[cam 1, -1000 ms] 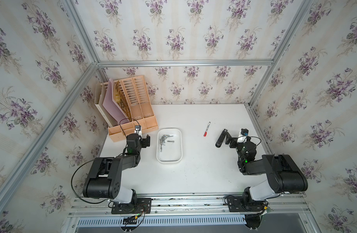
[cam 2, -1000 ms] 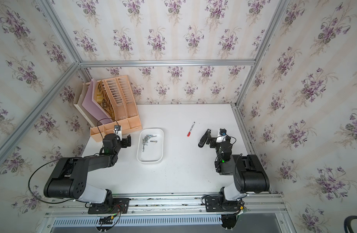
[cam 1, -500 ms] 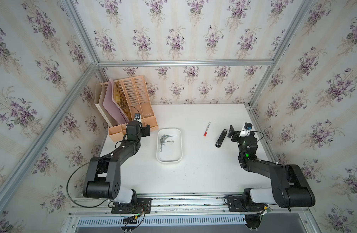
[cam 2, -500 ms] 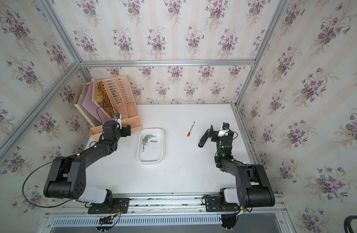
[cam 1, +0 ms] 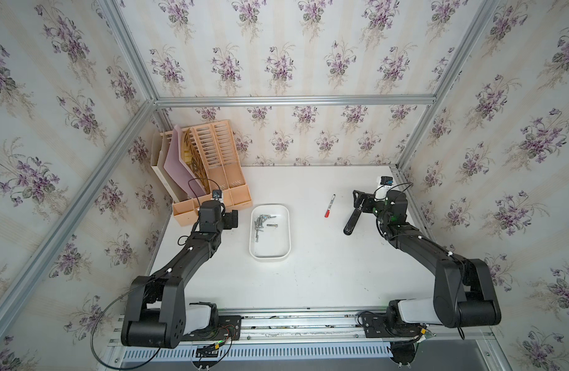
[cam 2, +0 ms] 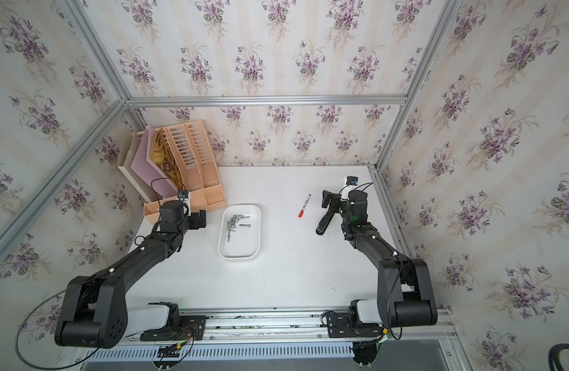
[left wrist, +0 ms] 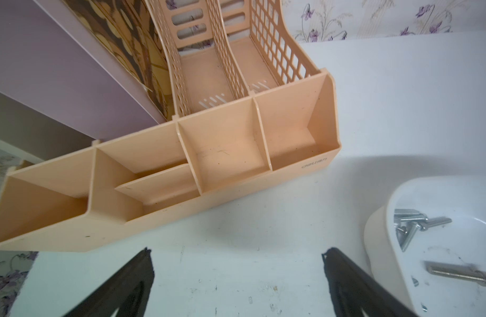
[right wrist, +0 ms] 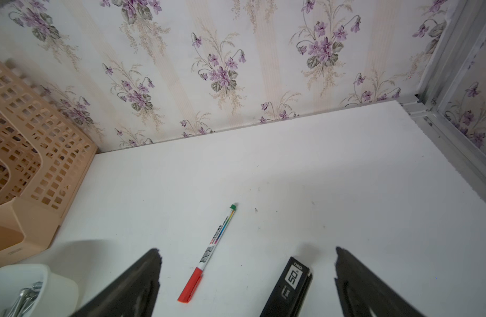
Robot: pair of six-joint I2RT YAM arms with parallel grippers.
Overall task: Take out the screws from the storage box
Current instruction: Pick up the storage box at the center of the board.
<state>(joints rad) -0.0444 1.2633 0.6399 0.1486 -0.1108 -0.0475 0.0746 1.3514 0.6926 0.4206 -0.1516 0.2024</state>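
Both top views sit high up on the robot's own side and look steeply down, so you get the whole surface in one go. They share basically everything, just nudged sideways a bit. Check where the storage box lands.

The left wrist cam is low and close, peeking out between the spread tips of the left hand at the peach organizer. The screws are barely in shot.

The right wrist cam is also low, looking past the right hand toward the back wall, over a pen and a black bar. Both wrist views catch the organizer and a corner of the box.
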